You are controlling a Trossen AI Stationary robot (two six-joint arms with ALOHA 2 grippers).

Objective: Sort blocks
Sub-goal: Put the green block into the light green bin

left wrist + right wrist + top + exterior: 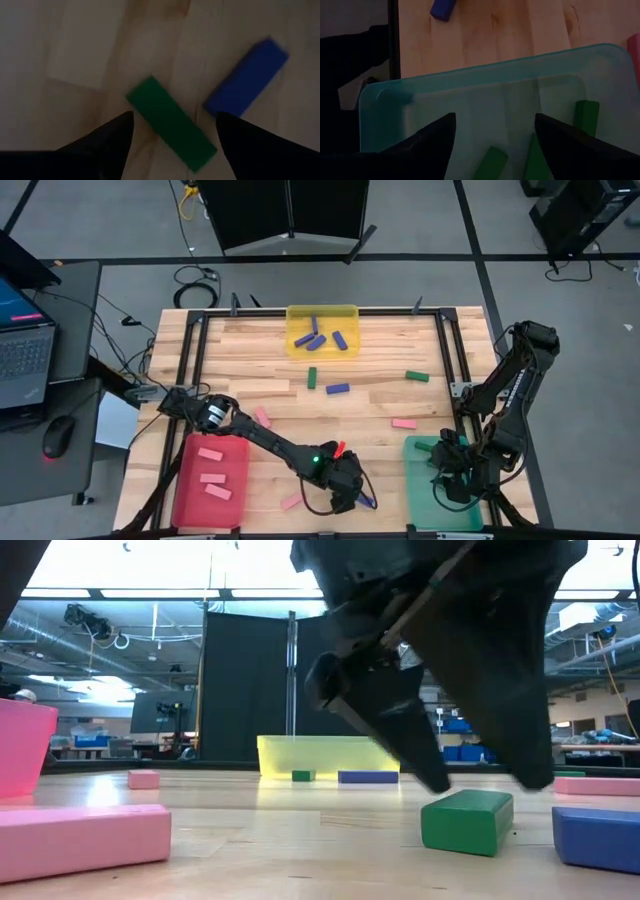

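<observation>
My left gripper [172, 117] hangs open near the table's front edge [345, 498], pointing steeply down. A green block [170, 125] lies flat on the wood, slantwise under the gap between its fingers. In the low view the fingertips [440, 780] stand just above that block [467, 820], apart from it. A blue block [245, 80] lies beside it. My right gripper [495, 117] waits open above the teal tray [470, 95], where green blocks [586, 116] lie.
A red tray [185, 490] at front left holds pink blocks [210, 470]. A yellow tray [350, 310] at the far edge holds blue blocks. Loose blocks lie on the wood: green [312, 377], blue [338, 389], green [417, 376], pink [403, 423], pink [263, 417], pink [292, 502].
</observation>
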